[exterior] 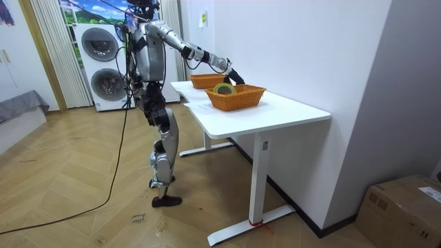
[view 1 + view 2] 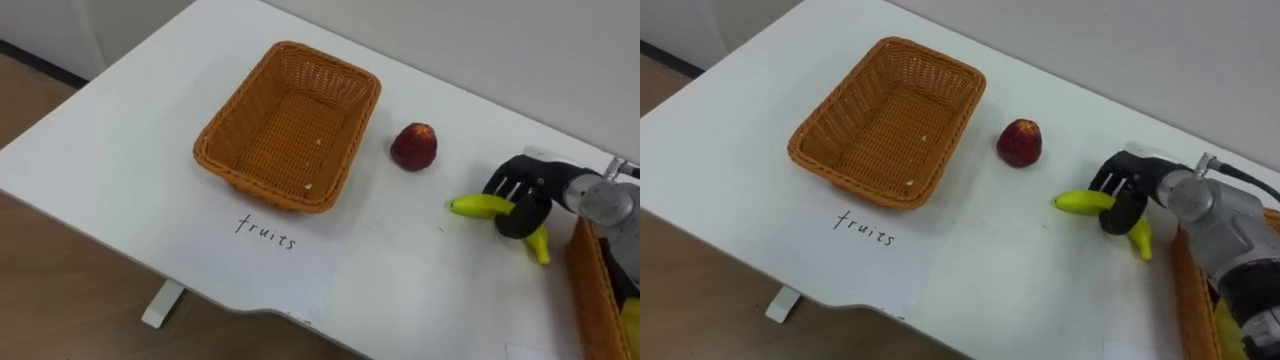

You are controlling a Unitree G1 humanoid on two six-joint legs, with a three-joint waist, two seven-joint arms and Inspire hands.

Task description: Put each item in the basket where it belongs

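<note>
An empty wicker fruit basket [image 2: 250, 178] stands at the left of the white table [image 2: 130, 140], above a handwritten label reading "fruits" [image 2: 265, 232]. A red apple [image 2: 413, 146] lies just right of the basket. Further right a yellow banana [image 2: 478, 206] lies on the table, and my right hand [image 2: 522, 190] has its dark fingers and thumb curled round its middle. The banana's two ends stick out on either side of the hand. In the room view I stand at the table's long front side with the right arm stretched over the baskets.
A second wicker basket [image 2: 590, 290] stands at the right edge, close to my right forearm, with something yellow [image 2: 630, 325] inside. In the room view it holds a roll of tape [image 1: 222, 89]. The table's front edge runs near the label, and the wall lies behind.
</note>
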